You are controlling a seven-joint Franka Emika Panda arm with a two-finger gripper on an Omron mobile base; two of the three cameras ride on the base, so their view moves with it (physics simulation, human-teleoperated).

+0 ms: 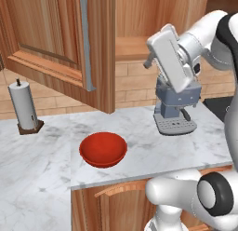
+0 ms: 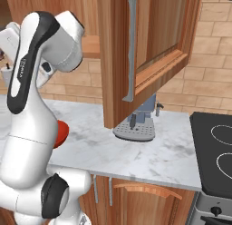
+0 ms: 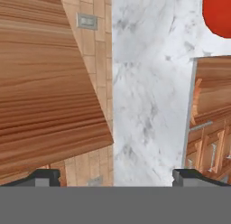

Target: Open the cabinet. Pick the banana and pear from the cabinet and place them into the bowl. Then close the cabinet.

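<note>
Bowl [image 1: 103, 149]: shallow, round, glossy red, nothing in it; sits on the marble counter [image 1: 42, 160], below and left of the hand.
Cabinet [image 1: 62, 44]: reddish-brown raised-panel door swung open, slim grey handle [image 1: 86, 44], just left of the hand.
Gripper [image 3: 115, 175]: fingertips spread wide, released, holding nothing.
Coffee machine [image 1: 175, 109]: grey, directly beneath the hand.

Bowl [image 1: 103, 149] glossy red, centre frame; cabinet [image 1: 69, 44] reddish-brown wood, grey handle, upper left; counter [image 1: 42, 169] white-grey marble; towel roll [image 1: 23, 105] white, left.
</note>
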